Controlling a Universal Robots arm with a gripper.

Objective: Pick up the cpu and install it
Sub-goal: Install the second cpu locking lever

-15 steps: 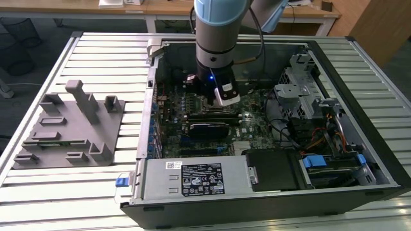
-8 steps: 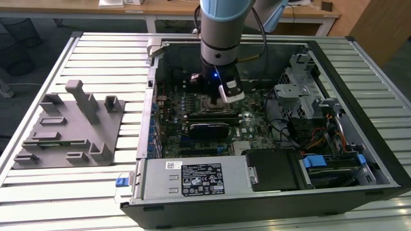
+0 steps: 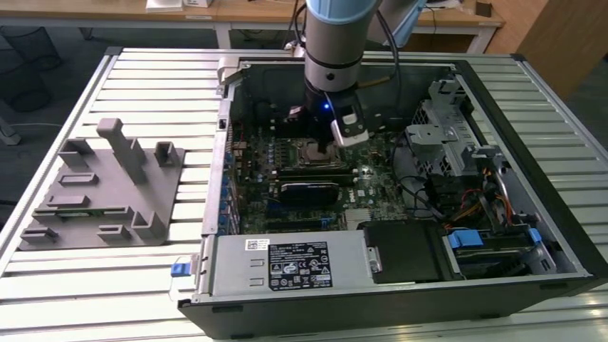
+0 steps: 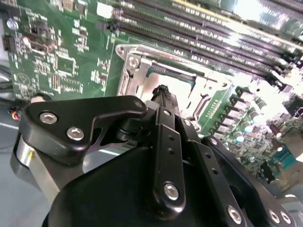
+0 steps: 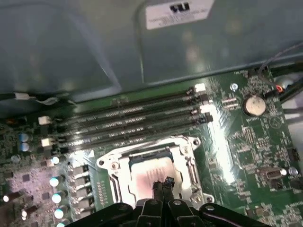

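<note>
the open computer case lies on the slatted table, with the green board inside, its memory slots in a row and a coin battery beside them. the cpu sits flat in the metal socket frame on that board. the gripper is right over it, fingertips pressed together with nothing between them, tips at the chip's near edge. the grey plastic block stands outside the case, on the exterior view's left.
</note>
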